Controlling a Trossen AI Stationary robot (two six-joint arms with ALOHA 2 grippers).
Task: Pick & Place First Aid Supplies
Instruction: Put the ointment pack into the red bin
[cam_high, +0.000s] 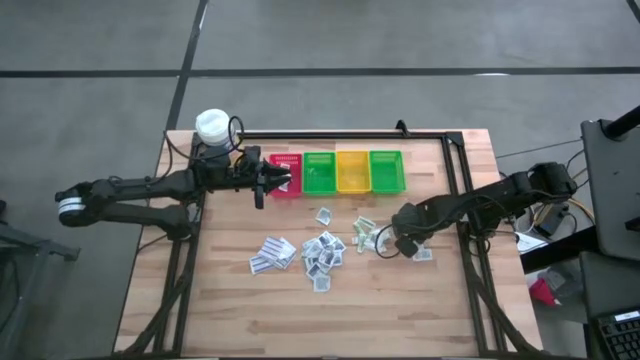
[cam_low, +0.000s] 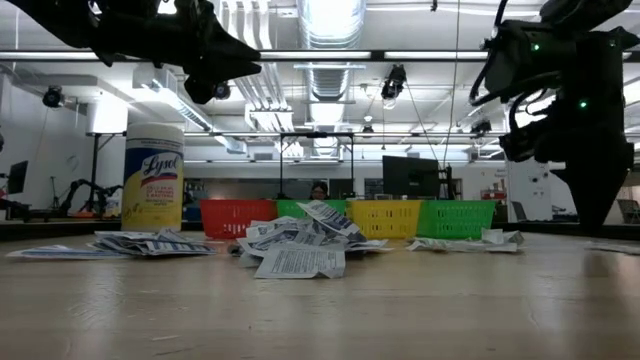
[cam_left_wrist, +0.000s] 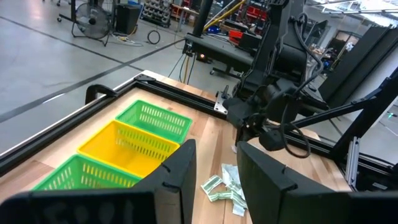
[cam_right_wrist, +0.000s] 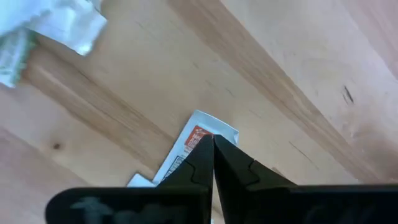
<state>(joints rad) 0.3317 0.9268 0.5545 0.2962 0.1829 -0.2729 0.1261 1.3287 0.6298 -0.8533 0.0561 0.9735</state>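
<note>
right gripper (cam_right_wrist: 213, 146) fingertips pressed together, tips down on a small flat white packet (cam_right_wrist: 198, 143) with red and grey print lying on the wooden table (cam_right_wrist: 298, 81); a grip is not confirmed. packet sits on the right side of the sachet pile (cam_high: 322, 250). left gripper (cam_high: 272, 181) hovers over the red bin (cam_high: 290, 187), fingers part open, nothing visible between them.

lab/workshop | exposed ceiling ducts (cam_low: 330, 25) | equipment racks (cam_left_wrist: 155, 9)
</note>
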